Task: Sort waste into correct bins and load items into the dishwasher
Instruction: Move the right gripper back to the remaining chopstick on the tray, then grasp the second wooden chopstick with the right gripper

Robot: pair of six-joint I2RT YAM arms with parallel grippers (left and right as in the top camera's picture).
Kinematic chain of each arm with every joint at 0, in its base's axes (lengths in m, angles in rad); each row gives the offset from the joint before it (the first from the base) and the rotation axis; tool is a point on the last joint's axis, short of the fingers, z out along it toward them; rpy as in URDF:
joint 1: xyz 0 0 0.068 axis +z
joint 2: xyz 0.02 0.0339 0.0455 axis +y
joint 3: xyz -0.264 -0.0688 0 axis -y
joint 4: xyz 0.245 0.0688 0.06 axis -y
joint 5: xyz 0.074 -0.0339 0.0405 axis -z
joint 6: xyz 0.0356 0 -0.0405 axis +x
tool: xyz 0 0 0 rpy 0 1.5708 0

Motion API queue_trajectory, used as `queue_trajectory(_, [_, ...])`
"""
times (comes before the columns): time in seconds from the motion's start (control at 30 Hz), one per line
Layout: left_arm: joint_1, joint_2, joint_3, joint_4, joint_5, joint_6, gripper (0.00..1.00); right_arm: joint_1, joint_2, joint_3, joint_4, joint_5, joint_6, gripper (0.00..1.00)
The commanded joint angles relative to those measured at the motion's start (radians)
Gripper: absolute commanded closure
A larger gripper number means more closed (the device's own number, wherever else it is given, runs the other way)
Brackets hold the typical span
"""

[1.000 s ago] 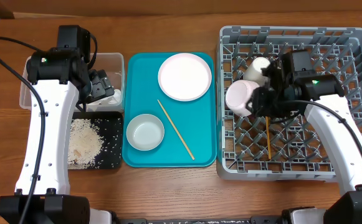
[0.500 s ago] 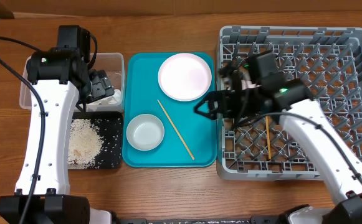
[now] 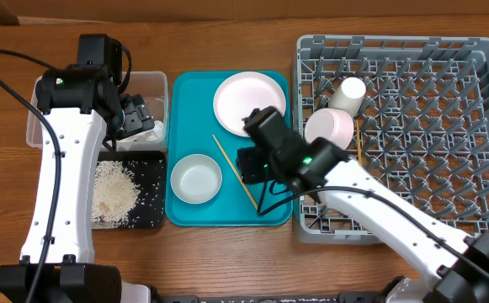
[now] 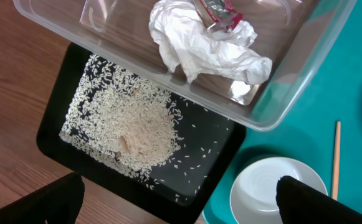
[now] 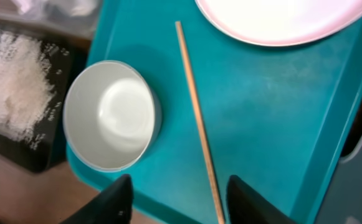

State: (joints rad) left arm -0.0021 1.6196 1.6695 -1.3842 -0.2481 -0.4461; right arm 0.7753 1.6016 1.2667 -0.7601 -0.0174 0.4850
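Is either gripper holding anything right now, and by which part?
Nothing is held: both the left gripper and right gripper are open, the right above a chopstick.

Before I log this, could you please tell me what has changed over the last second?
The right gripper swung left from the dish rack to the teal tray, fingers open astride the chopstick there. Left gripper, plate, white bowl and rice stayed put.
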Motion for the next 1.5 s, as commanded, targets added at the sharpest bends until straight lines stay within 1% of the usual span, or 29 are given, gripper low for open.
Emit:
queue_trajectory(0.0, [0.002, -0.004, 0.01, 0.002, -0.013, -0.004, 0.0, 0.017, 0.038, -0.003, 0.015, 0.106, 0.005, 0.56])
queue_trajectory(0.03, [0.002, -0.004, 0.01, 0.002, -0.013, -0.004, 0.0, 0.016, 0.051, -0.003, 0.015, 0.106, 0.005, 0.62])
queue_trajectory(0.07, [0.002, -0.004, 0.01, 0.002, -0.013, -0.003, 0.0, 0.016, 0.065, -0.003, 0.015, 0.106, 0.005, 0.66])
queue_trajectory(0.17, [0.002, -0.004, 0.01, 0.002, -0.013, -0.003, 0.0, 0.016, 0.109, -0.003, 0.019, 0.106, 0.004, 0.66])
queue_trajectory(0.3, [0.002, -0.004, 0.01, 0.002, -0.013, -0.004, 0.0, 0.016, 0.164, -0.003, 0.04, 0.102, -0.033, 0.66])
queue_trajectory(0.33, [0.002, -0.004, 0.01, 0.002, -0.013, -0.004, 0.0, 0.016, 0.179, -0.003, 0.047, 0.101, -0.044, 0.71])
queue_trajectory(0.4, [0.002, -0.004, 0.01, 0.002, -0.013, -0.003, 0.0, 0.016, 0.2, -0.003, 0.058, 0.098, -0.045, 0.88])
queue_trajectory(0.43, [0.002, -0.004, 0.01, 0.002, -0.013, -0.004, 0.0, 0.016, 0.209, -0.003, 0.064, 0.098, -0.045, 0.9])
queue_trajectory(0.5, [0.002, -0.004, 0.01, 0.002, -0.013, -0.004, 0.0, 0.016, 0.219, -0.003, 0.072, 0.098, -0.045, 0.89])
queue_trajectory(0.6, [0.002, -0.004, 0.01, 0.002, -0.013, -0.003, 0.0, 0.016, 0.224, -0.003, 0.082, 0.098, -0.045, 0.78])
queue_trajectory(0.63, [0.002, -0.004, 0.01, 0.002, -0.013, -0.004, 0.0, 0.016, 0.224, -0.003, 0.083, 0.098, -0.045, 0.77])
queue_trajectory(0.83, [0.002, -0.004, 0.01, 0.002, -0.013, -0.004, 0.0, 0.017, 0.225, -0.003, 0.086, 0.093, -0.051, 0.77])
queue_trajectory(0.93, [0.002, -0.004, 0.01, 0.002, -0.013, -0.004, 0.0, 0.017, 0.226, -0.003, 0.087, 0.064, -0.105, 0.77])
queue_trajectory(1.07, [0.002, -0.004, 0.01, 0.002, -0.013, -0.004, 0.0, 0.016, 0.228, -0.003, 0.087, 0.064, -0.13, 0.68])
queue_trajectory(1.1, [0.002, -0.004, 0.01, 0.002, -0.013, -0.004, 0.0, 0.017, 0.229, -0.003, 0.087, 0.064, -0.143, 0.67])
queue_trajectory(1.23, [0.002, -0.004, 0.01, 0.002, -0.013, -0.004, 0.0, 0.017, 0.236, -0.003, 0.087, 0.054, -0.15, 0.6])
queue_trajectory(1.37, [0.002, -0.004, 0.01, 0.002, -0.013, -0.004, 0.0, 0.017, 0.251, -0.003, 0.094, 0.016, -0.199, 0.6])
queue_trajectory(1.4, [0.002, -0.004, 0.01, 0.002, -0.014, -0.003, 0.0, 0.017, 0.255, -0.004, 0.098, 0.013, -0.201, 0.65])
queue_trajectory(1.43, [0.002, -0.004, 0.01, 0.002, -0.013, -0.004, 0.0, 0.017, 0.258, -0.003, 0.103, 0.013, -0.201, 0.73])
queue_trajectory(1.47, [0.002, -0.004, 0.01, 0.002, -0.013, -0.003, 0.0, 0.017, 0.26, -0.004, 0.106, 0.013, -0.201, 0.75])
